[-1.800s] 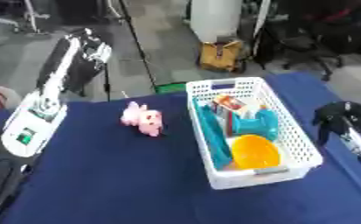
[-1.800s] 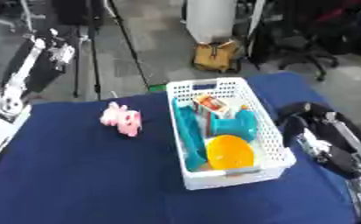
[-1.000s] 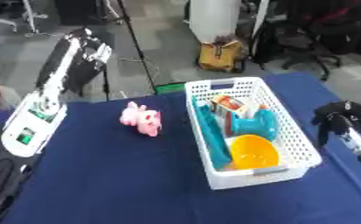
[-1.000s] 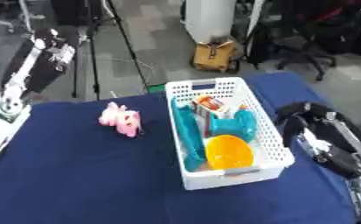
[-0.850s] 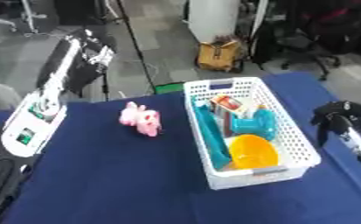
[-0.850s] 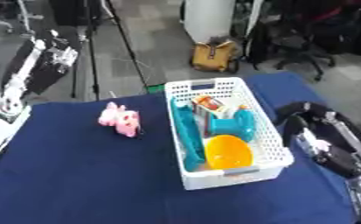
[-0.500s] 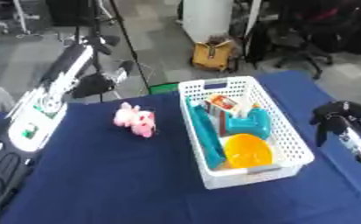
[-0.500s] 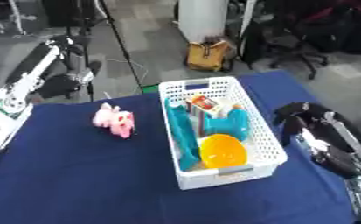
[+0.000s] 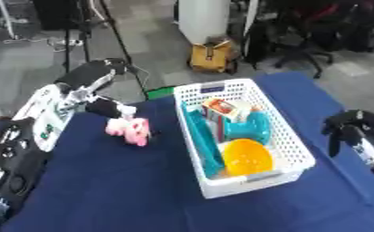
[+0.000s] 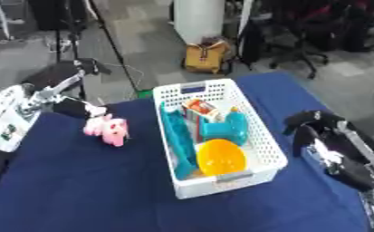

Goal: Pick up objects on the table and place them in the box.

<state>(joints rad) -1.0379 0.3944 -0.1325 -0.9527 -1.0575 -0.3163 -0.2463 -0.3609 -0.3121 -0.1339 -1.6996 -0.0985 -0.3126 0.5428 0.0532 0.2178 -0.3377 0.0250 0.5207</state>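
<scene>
A pink plush toy (image 9: 129,131) lies on the blue tablecloth (image 9: 110,190), left of a white mesh basket (image 9: 218,86). The basket holds a teal object (image 9: 246,129), an orange bowl (image 9: 246,159) and a small red-and-white box (image 9: 224,108). My left hand (image 9: 104,107) reaches in from the left, just above and behind the toy. Its fingers are stretched towards the toy and its tip meets the toy's top. My right hand (image 10: 315,130) hangs open over the table's right edge, fingers relaxed and holding nothing.
Beyond the table's far edge the floor holds a yellow bag (image 9: 210,56), a tripod stand (image 9: 68,41) and office chairs (image 9: 309,36). Blue cloth lies bare in front of the basket and the toy.
My left arm has swung down from its raised pose, bringing the hand onto the pink toy. The view has shifted a little. The right hand has stayed put.
</scene>
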